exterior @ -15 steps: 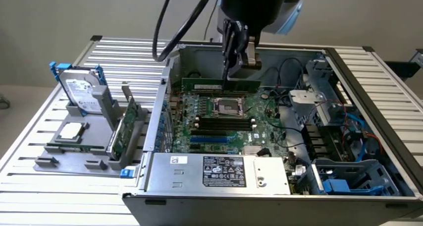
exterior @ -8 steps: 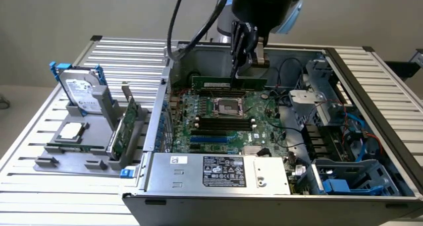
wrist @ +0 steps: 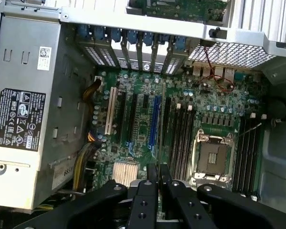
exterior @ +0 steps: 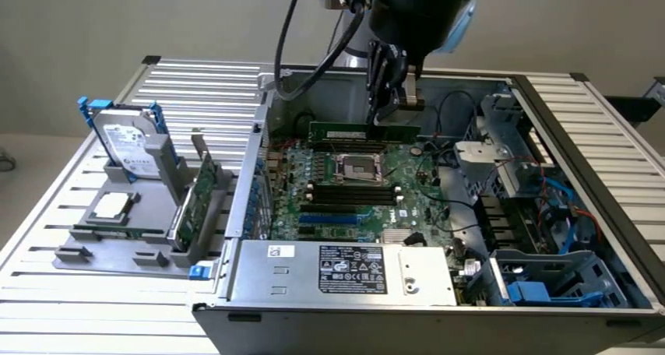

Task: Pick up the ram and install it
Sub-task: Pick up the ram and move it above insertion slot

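- The ram [exterior: 353, 130] is a long, thin green stick. It is upright on its long edge and level, with its long side running from the exterior view's left to right.
- The end effector [exterior: 391, 112] is clamped on the ram near its middle in the exterior view. In the wrist view, its black fingers [wrist: 148, 183] are pressed close together.
- The ram is low over the far part of the motherboard [exterior: 416, 184]. I cannot tell if it touches the board.
- Just in front of the ram is the square silver socket [exterior: 366, 166]. In front of that is a row of long black slots [exterior: 353, 193].
- The motherboard lies at the bottom of an open computer case [exterior: 540, 137].
- A grey power box [exterior: 343, 268] with a black label fills the near part of the case.
- The case lies on a metal tabletop [exterior: 198, 86] made of long strips.
- On the exterior view's left, close beside the case, a grey holder [exterior: 114, 250] sits on the tabletop.
- A hard drive [exterior: 130, 143] with blue rails stands up in the holder, and a wide green card [exterior: 199, 193] stands beside it.
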